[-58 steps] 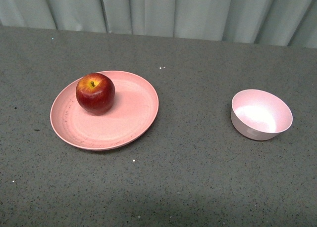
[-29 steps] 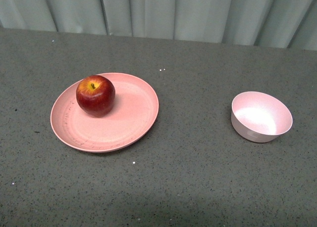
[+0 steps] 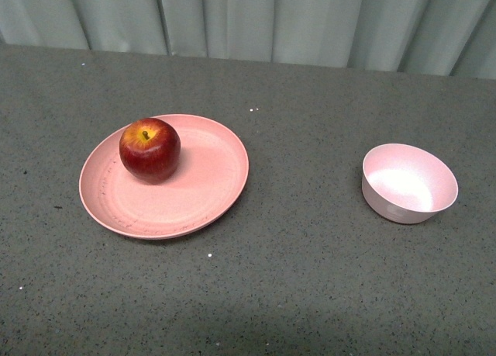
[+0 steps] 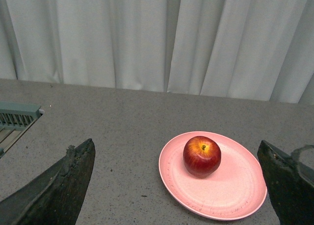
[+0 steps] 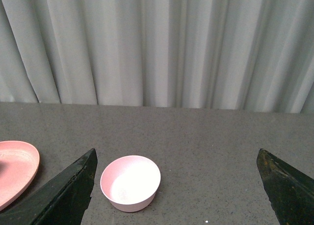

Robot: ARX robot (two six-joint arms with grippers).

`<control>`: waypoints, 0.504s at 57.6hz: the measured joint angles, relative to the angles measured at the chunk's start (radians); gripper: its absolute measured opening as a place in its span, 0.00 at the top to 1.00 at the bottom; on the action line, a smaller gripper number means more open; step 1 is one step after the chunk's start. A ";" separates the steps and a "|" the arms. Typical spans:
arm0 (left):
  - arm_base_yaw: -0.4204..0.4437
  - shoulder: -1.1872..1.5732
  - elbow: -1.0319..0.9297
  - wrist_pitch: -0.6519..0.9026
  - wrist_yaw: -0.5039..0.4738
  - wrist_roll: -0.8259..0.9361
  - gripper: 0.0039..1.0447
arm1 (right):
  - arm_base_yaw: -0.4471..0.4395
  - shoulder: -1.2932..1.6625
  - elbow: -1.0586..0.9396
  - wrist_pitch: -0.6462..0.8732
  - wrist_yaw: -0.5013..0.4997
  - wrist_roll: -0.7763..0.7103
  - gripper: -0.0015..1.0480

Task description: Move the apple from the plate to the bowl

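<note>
1. The apple (image 3: 149, 150) is round and glossy. A pinch landing off its middle would probably squirt it sideways across the plate (image 3: 203, 191), or over the low rim onto the counter (image 3: 310, 278).
2. The plate is shallow. A finger brought down too low could catch its rim and shove or tip the dish, setting the apple rolling.
3. The bowl (image 3: 385, 203) looks about one and a half times as wide as the apple and stands well apart, to the right. A release off centre could strike the rim, bounce out or upset the bowl.
4. The apple sits stem up on the plate's rear-left part, near the rim. The bowl is empty.
5. The left fingers (image 4: 68, 183) are spread wide and hold nothing. The apple lies ahead of their gap, nearer one finger than the other, untouched.
6. The right fingers (image 5: 66, 190) are also wide apart and empty, with the bowl ahead of their gap. The apple is outside that view.
</note>
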 joint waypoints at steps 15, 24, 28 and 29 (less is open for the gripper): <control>0.000 0.000 0.000 0.000 0.000 0.000 0.06 | 0.000 0.000 0.000 0.000 0.000 0.000 0.09; 0.000 0.000 0.000 0.000 0.000 0.000 0.06 | 0.000 0.000 0.000 0.000 0.000 0.000 0.09; 0.000 0.000 0.000 0.000 0.000 0.000 0.06 | 0.000 0.000 0.000 0.000 0.000 0.000 0.09; 0.000 0.000 0.000 0.000 0.000 0.000 0.06 | 0.000 0.000 0.000 0.000 0.003 -0.002 0.09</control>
